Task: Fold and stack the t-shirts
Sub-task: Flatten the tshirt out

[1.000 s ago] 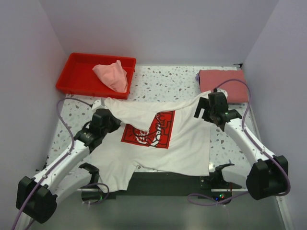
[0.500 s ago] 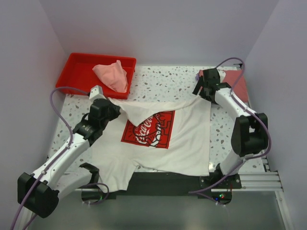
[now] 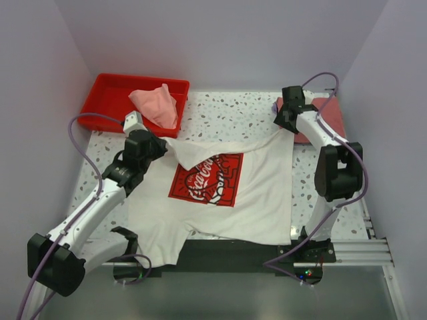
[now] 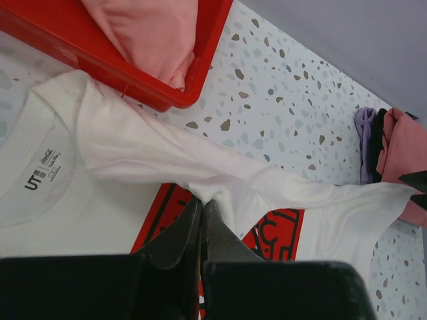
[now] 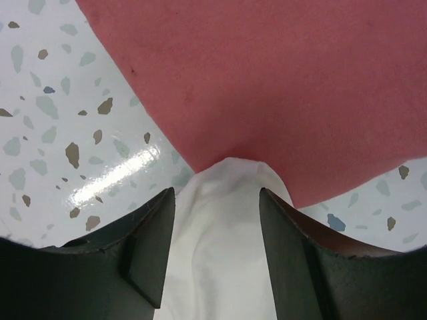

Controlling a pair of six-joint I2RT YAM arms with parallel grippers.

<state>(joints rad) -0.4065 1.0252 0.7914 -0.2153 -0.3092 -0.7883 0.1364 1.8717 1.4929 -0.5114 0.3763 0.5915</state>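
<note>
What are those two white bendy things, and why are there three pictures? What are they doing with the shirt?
Those are two robot arms. Each one ends in a gripper with two fingers, like a pincher. One picture looks down from a camera above the speckled table. The other two come from small cameras on the arms' wrists, so you see the black fingers up close.

A white t-shirt with a red print lies spread on the table. The left gripper is shut on a pinch of its cloth. The right gripper is open, with a corner of the white shirt between its fingers, right at the edge of a folded dusty-red t-shirt. A pale pink t-shirt sits crumpled in a red tray at the far left.
</note>
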